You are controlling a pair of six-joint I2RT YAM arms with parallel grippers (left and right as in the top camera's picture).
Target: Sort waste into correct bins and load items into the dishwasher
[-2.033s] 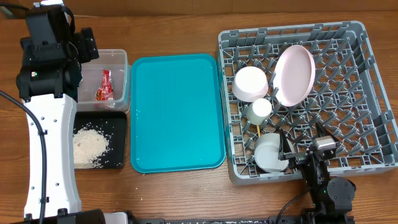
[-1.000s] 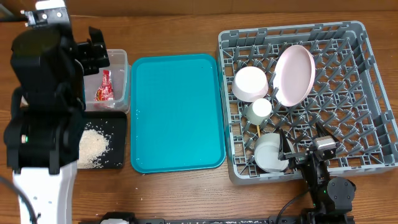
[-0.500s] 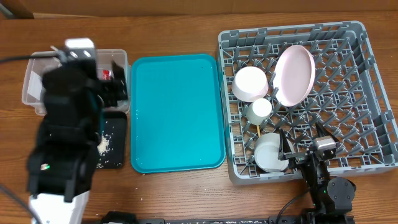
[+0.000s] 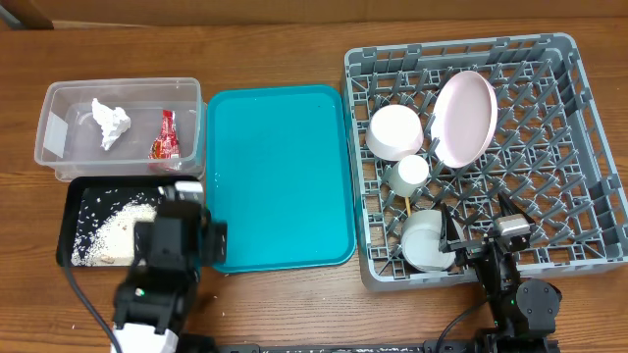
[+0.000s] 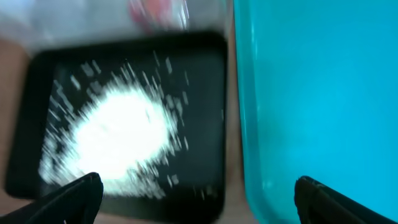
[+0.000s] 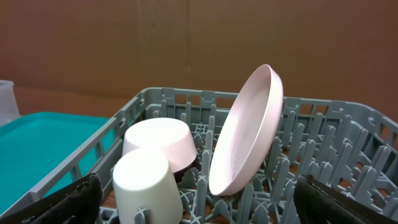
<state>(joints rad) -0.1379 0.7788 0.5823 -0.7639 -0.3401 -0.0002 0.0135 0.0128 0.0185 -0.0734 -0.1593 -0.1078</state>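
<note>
The clear tub point(image 4: 59, 132) holds the white tissue wad point(image 4: 111, 122) and the red wrapper point(image 4: 165, 137). In front of it the black tray point(image 4: 77, 201) holds the rice point(image 4: 113, 230). My left gripper point(image 4: 188, 204) is open and empty over the black tray's right edge; the left wrist view is blurred, showing rice point(image 5: 118, 130) and tray point(image 5: 208, 93). The grey dishwasher rack point(image 4: 579, 147) holds the pink plate point(image 4: 463, 118) on edge, the bowl point(image 4: 395, 131), two cups point(image 4: 412, 172) and a chopstick tip point(image 4: 406, 203). My right gripper point(image 4: 478, 230) is open and empty at the rack's front, to the right of one cup point(image 6: 146, 186).
The teal serving tray point(image 4: 280, 176) lies between the bins and the rack, its left rim beside my left gripper point(image 5: 196, 199). The right wrist view shows the plate point(image 6: 245, 134), the bowl point(image 6: 160, 146) and upright pegs point(image 6: 323, 143) ahead of my right gripper point(image 6: 199, 199).
My left arm has drawn back from over the tub toward the table's front edge, uncovering the tub and the black tray. The right arm has not moved.
</note>
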